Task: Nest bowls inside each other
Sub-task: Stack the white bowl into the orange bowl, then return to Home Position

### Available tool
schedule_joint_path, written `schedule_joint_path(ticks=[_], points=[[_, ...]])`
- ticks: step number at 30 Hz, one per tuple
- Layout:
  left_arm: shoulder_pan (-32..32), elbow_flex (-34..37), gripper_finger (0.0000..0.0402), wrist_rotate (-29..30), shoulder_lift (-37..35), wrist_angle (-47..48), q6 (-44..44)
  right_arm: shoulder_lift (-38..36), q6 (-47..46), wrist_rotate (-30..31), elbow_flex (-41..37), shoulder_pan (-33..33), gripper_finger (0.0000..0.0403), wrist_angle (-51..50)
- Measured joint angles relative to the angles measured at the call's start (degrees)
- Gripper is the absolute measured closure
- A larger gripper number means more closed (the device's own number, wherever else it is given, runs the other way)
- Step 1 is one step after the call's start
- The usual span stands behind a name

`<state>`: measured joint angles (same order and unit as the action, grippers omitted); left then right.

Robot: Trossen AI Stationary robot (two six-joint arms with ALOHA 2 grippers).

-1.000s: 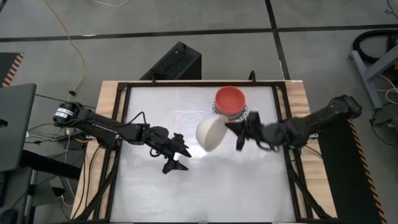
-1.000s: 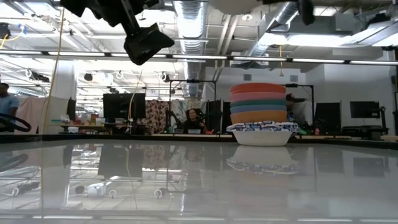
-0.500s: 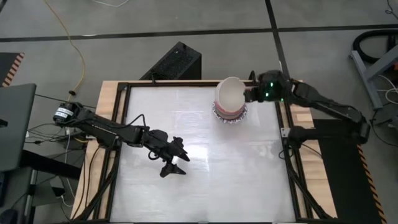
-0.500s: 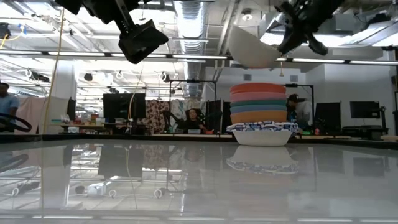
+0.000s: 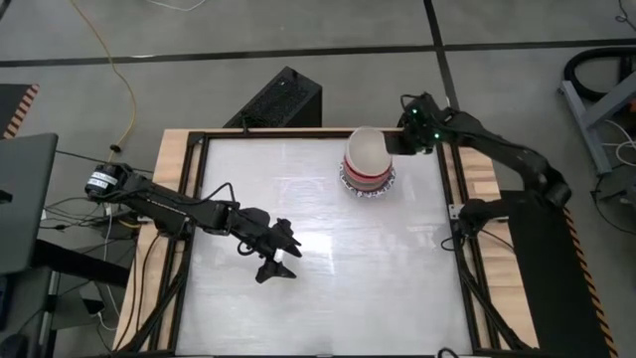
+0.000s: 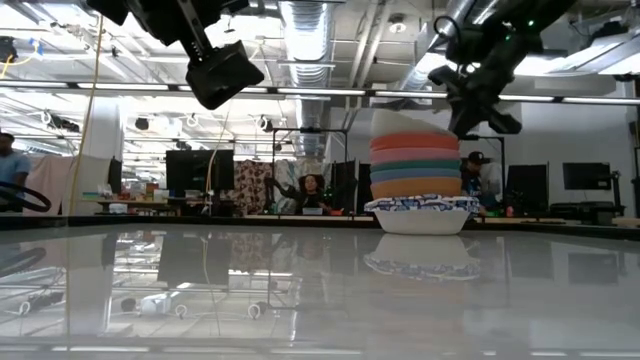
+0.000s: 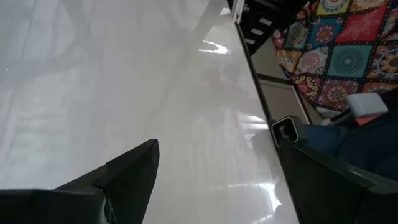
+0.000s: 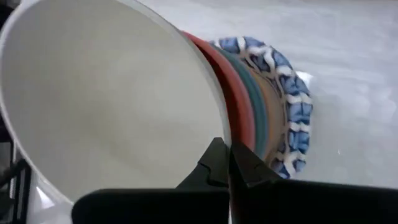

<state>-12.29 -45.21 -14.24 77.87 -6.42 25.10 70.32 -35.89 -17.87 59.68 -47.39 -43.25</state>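
Note:
A stack of bowls [image 5: 368, 177] stands near the table's far edge, right of the middle, on its bottom white bowl with a blue patterned rim [image 6: 420, 212]. Above that come orange, teal, pink and red bowls [image 6: 415, 160]. A cream bowl [image 8: 106, 99] sits mouth up on top, its wall [image 6: 400, 122] showing just above the red one. My right gripper [image 8: 229, 149] is shut on it at the stack's right side [image 5: 396, 146]. Left of the table's middle, my left gripper [image 5: 279, 254] hangs open above the top, with nothing between its fingers [image 7: 134, 174]. My right gripper pinches the cream bowl's rim [image 8: 219, 138] on the side toward the table's right edge, one finger inside the bowl and one outside. The fingers slant down from the right. The bowl is mouth up, low in the red bowl; whether it rests there I cannot tell.
A black frame [image 5: 452, 214] and wooden strips edge the white tabletop [image 5: 358, 288], which has free room in the middle and near side. A black box [image 5: 283, 99] stands beyond the far edge. People show in the room behind [image 6: 312, 192].
My right gripper has carried the cream bowl from the table's middle toward the far edge, over the stack. It has turned the bowl from tipped on its side to mouth up, then lowered it onto the red bowl. It has stayed shut on the rim.

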Motion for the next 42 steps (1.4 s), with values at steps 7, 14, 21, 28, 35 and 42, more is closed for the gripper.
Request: schedule_joint_path(ticks=[7, 14, 21, 28, 35, 42], points=[[0.0, 0.0, 0.0081, 0.1, 0.0, 1.2, -0.2, 0.9, 3.2, -0.8, 0.0, -1.6, 0.0399, -3.2], [0.0, 0.0, 0.0081, 1.6, 0.0, 1.6, -0.8, 0.9, 6.2, -0.8, 0.0, -1.3, 0.0341, -3.0], [0.0, 0.0, 0.0081, 1.9, 0.0, 2.6, -0.9, 0.6, 6.4, -0.8, 0.0, -1.1, 0.0272, -3.0], [0.0, 0.0, 0.0081, 8.2, -0.8, 2.6, -1.9, -3.0, 7.4, -1.5, 2.8, -1.6, 0.0238, -3.2], [0.0, 0.0, 0.0081, 21.8, -12.9, 2.4, -9.9, -12.3, 17.0, -1.7, 5.8, -0.2, 0.0244, -3.0], [0.0, 0.0, 0.0081, 21.9, -31.4, 3.5, -18.6, -25.1, 22.3, -1.7, 5.9, 8.0, 0.0248, 0.1]])
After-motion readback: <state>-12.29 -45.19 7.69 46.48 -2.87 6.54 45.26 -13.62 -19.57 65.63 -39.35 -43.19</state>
